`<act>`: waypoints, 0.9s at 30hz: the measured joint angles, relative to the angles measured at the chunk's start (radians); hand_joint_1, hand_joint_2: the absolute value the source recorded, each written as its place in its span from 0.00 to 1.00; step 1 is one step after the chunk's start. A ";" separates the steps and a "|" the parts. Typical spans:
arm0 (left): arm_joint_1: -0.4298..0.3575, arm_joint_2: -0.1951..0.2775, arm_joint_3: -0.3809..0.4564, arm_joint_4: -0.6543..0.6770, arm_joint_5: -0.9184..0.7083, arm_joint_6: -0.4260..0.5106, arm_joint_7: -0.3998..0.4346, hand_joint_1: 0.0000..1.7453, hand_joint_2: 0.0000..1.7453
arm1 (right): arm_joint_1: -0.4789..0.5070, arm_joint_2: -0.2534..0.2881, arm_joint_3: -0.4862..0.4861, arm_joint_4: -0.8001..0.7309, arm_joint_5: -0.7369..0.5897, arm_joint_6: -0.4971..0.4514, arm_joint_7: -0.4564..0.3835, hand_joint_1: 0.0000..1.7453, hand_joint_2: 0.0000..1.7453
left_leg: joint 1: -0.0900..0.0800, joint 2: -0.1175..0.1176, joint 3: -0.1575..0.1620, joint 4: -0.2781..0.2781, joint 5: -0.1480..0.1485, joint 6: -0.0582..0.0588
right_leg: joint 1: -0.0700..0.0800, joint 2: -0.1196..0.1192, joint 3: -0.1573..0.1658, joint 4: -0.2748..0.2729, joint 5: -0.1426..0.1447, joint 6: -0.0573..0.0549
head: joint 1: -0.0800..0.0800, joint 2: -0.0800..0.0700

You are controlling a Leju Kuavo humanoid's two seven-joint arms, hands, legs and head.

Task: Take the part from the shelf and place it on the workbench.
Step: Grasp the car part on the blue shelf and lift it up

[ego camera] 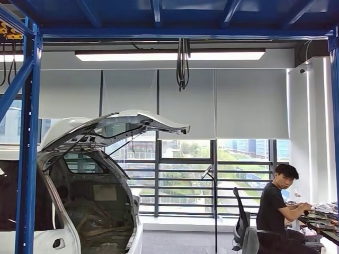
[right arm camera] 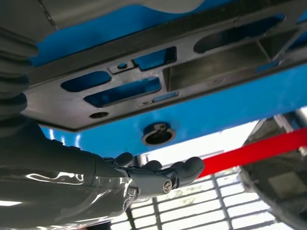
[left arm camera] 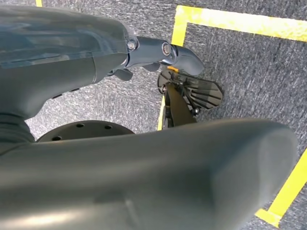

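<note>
i judge i am at the reaching step: the part is not yet taken and the workbench step has not begun.

from my head i see the blue shelf frame (ego camera: 28,137) rising on my left side, a white car body (ego camera: 91,180) with its hatch lifted beyond it, and a person (ego camera: 279,211) seated at a desk (ego camera: 323,222) far off to my right.

the right wrist camera gives what the head does not: a dark flat part (right arm camera: 152,67), cut through with slots, lying against the blue shelf surface (right arm camera: 231,105), just beside my right hand (right arm camera: 159,175) and close to its fingertips. my fingers reach out along it, apart and holding nothing; i cannot tell whether any of them touches it.

the left wrist camera looks down at grey carpet (left arm camera: 246,67) with yellow floor lines (left arm camera: 239,19), beyond my left hand (left arm camera: 163,52), which hangs there holding nothing, fingers extended.

next, i think, my right hand must close the last gap, get fingers around an edge or through a slot of the part, and draw it free of the shelf.
</note>
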 joint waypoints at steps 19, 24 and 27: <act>-0.002 0.000 -0.018 0.005 -0.017 -0.011 -0.007 0.00 0.00 | -0.207 -0.031 0.223 0.214 -0.086 0.026 -0.022 0.00 1.00 | 0.000 0.000 0.000 0.000 0.000 0.000 | 0.000 0.000 0.000 0.000 0.000 0.000 | 0.000 0.000; -0.002 0.000 -0.019 0.005 -0.021 -0.015 -0.009 0.00 0.00 | -0.232 -0.041 0.244 0.261 -0.100 0.022 -0.021 0.00 1.00 | 0.000 0.000 0.000 0.000 0.000 0.000 | 0.000 0.000 0.000 0.000 0.000 0.000 | 0.000 0.000; -0.002 0.000 -0.020 0.005 -0.023 -0.018 -0.009 0.00 0.00 | -0.246 -0.044 0.256 0.293 -0.102 0.013 -0.016 0.00 1.00 | 0.000 0.000 0.000 0.000 0.000 0.000 | 0.000 0.000 0.000 0.000 0.000 0.000 | 0.000 0.000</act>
